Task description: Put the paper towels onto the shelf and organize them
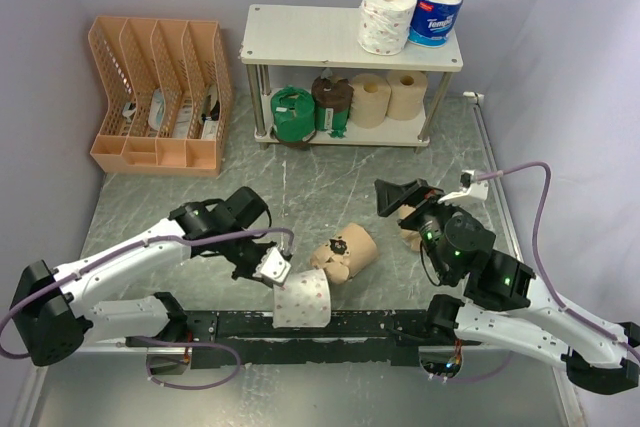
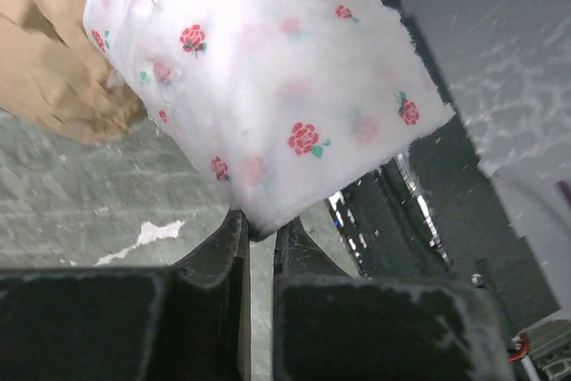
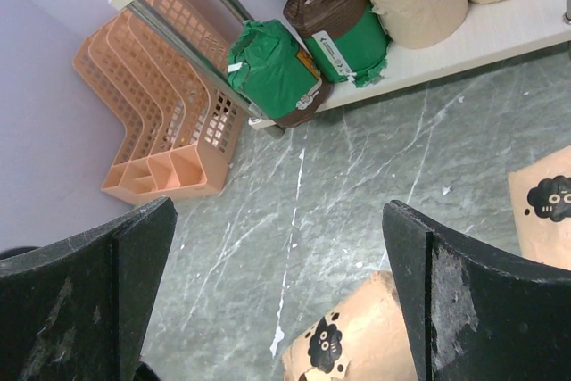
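My left gripper [image 1: 272, 267] is shut on the wrapper edge of a white rose-printed roll [image 1: 302, 299] near the table's front edge; the left wrist view shows the roll [image 2: 268, 86] pinched at the fingertips [image 2: 234, 236]. A kraft roll [image 1: 345, 253] lies beside it. My right gripper [image 1: 405, 197] is open and empty above the table, with a kraft roll [image 3: 357, 345] below it and another [image 3: 544, 207] at the right. The shelf [image 1: 300, 35] holds a white speckled roll [image 1: 386, 15] and a blue-white roll [image 1: 437, 10] on top. Green [image 1: 293, 114], dark brown [image 1: 332, 104] and two tan rolls [image 1: 369, 99] stand below.
An orange slotted organizer [image 1: 160, 97] stands left of the shelf, also in the right wrist view [image 3: 161, 122]. A black rail [image 1: 330, 325] runs along the table's front edge between the arm bases. Grey walls close in on both sides.
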Robot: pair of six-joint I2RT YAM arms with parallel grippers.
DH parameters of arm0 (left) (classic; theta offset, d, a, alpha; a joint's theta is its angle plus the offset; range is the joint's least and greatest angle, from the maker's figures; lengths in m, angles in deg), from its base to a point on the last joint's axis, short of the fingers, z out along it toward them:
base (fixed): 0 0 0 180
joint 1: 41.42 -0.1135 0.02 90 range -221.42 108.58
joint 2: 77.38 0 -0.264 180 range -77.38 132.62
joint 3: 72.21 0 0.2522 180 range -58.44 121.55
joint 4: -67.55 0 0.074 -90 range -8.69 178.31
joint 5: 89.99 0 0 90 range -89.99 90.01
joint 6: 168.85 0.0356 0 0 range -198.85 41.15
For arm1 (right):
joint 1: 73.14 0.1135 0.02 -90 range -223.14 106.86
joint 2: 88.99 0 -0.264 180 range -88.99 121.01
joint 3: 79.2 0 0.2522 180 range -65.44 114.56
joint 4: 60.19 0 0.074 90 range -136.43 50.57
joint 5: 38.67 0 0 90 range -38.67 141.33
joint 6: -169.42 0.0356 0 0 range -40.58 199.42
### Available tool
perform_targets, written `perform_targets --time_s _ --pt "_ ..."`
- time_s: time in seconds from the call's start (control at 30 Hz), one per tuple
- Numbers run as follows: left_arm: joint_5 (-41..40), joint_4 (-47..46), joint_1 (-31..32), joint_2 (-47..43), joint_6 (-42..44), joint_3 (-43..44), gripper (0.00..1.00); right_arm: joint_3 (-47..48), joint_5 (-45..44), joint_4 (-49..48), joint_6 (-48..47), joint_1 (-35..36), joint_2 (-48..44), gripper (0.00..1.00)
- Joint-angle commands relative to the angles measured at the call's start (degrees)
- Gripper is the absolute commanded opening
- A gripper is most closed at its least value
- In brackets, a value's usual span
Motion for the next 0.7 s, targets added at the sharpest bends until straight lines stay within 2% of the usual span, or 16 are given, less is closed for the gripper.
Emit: perform_targets --time_s 0.0,0.2,0.3,0.33,0.4,0.5,0.6,0.67 --pt "13.3 7.8 0.3 0.9 -3.7 10.1 0.07 1.3 -1.2 1.3 0.0 0.2 -1.8 1.0" --pt "24.4 14.5 0.3 4.1 -12.1 19.0 0.07 1.1 -1.7 2.4 0.4 0.2 -4.6 1.0" --pt "24.6 9.7 0.3 6.4 -25.3 22.8 0.07 1.8 -2.4 3.2 0.1 0.2 -6.5 1.0" --pt "23.5 6.3 0.3 7.0 -31.8 24.1 0.07 1.9 -2.7 3.3 -0.3 0.2 -7.1 1.0" --pt "21.1 3.2 0.3 8.0 -39.0 28.0 0.07 2.4 -3.6 3.7 -0.9 0.1 -8.9 1.0" --pt "13.9 -6.6 0.4 7.1 -53.9 34.0 0.07 3.2 -4.7 4.7 -1.6 0.1 -10.5 1.0" --pt "3.6 -6.2 0.4 9.6 -63.8 42.6 0.07 4.7 -5.5 5.9 -2.3 0.2 -10.9 1.0" --pt "-6.7 -3.8 0.4 12.3 -69.2 48.6 0.07 5.9 -6.3 7.2 -2.7 0.1 -10.6 1.0"
